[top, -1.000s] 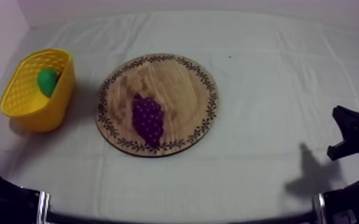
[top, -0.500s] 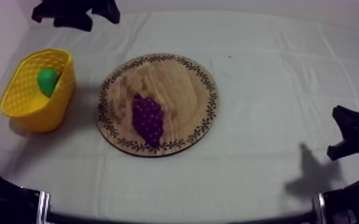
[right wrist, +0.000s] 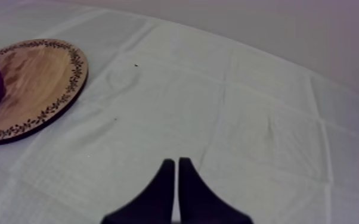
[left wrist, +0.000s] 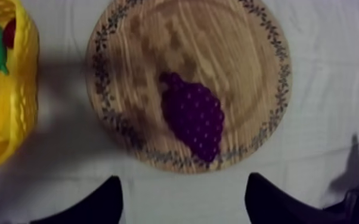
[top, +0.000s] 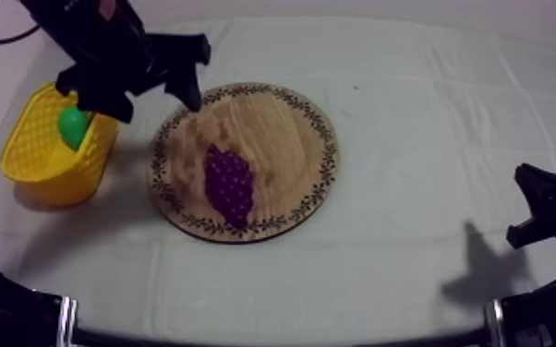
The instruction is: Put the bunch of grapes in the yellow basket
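Now, the left gripper [top: 150, 95] hangs with jaws spread wide, nothing between them. The grapes [top: 228, 185] lie on the board [top: 286, 125] just ahead of the gap, untouched. The arm slants in above the basket [top: 32, 152]. The right gripper [right wrist: 176, 182] sits low, fingers pressed together.

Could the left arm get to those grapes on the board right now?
Probably yes. The left arm hangs above the rim of the wooden board, jaws open, and nothing covers or crowds the bunch of grapes.
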Tool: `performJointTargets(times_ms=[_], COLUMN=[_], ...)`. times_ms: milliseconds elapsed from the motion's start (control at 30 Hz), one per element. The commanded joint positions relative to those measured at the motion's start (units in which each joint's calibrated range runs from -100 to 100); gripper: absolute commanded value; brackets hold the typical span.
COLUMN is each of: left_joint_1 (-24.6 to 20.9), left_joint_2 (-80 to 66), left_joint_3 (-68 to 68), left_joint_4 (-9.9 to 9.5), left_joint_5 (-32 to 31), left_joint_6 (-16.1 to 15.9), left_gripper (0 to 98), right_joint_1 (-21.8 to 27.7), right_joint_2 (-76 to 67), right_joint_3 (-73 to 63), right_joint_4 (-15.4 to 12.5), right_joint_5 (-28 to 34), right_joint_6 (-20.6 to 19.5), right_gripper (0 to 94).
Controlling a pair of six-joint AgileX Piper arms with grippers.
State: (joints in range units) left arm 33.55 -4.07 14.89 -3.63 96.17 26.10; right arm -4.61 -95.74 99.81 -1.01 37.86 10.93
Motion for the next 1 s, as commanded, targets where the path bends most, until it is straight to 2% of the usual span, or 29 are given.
performJointTargets(times_ms=[0, 467, 600, 967], left_joint_1=[0.06, -1.30, -1.92, -2.74], left_joint_2=[1.39, 15.74, 19.69, 29.13], left_joint_3=[1.24, -0.72, -1.52, -3.23], left_joint_4=[0.45, 6.23, 7.96, 10.80], left_joint_5=[-0.40, -1.92, -2.77, -7.23], left_joint_6=[0.32, 1.63, 2.13, 1.42], left_gripper=[77.4, 77.5, 82.0, 86.2], right_joint_1=[0.02, 0.02, 0.02, 0.02], right_joint_2=[-0.01, -0.01, -0.01, -0.01], right_joint_3=[-0.03, -0.03, -0.03, -0.03], right_joint_4=[0.01, 0.01, 0.01, 0.01], right_joint_5=[-0.04, -0.04, -0.04, -0.04], right_joint_6=[-0.02, -0.02, -0.02, -0.02], right_gripper=[0.4, 0.4, 0.4, 0.4])
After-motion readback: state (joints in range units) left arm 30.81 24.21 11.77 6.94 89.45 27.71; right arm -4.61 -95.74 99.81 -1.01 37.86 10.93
